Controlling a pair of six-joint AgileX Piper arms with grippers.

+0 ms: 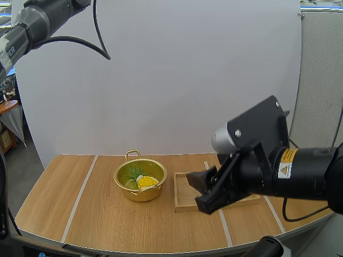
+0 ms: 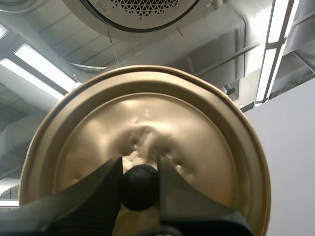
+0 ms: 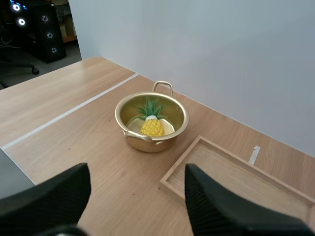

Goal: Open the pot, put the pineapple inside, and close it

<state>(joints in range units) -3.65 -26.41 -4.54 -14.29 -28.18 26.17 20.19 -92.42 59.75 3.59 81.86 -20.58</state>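
The pineapple (image 1: 146, 182) lies inside the uncovered gold pot (image 1: 140, 195) on the desk (image 1: 102, 214). The left pincer (image 2: 140, 167) grips the lid (image 2: 147, 113) by its black knob (image 2: 140, 189), off the pot. The right pincer (image 3: 137, 182) stands open just right of the pot, above the wooden tray (image 3: 231, 169).

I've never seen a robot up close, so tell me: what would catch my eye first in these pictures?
A small yellow pineapple with green leaves lies inside a shiny round golden metal pot, open on the wooden table beside a shallow rectangular wooden tray. The left gripper pinches the round black knob of the golden metal lid, held aloft. The right gripper hangs open above the table, near the tray.
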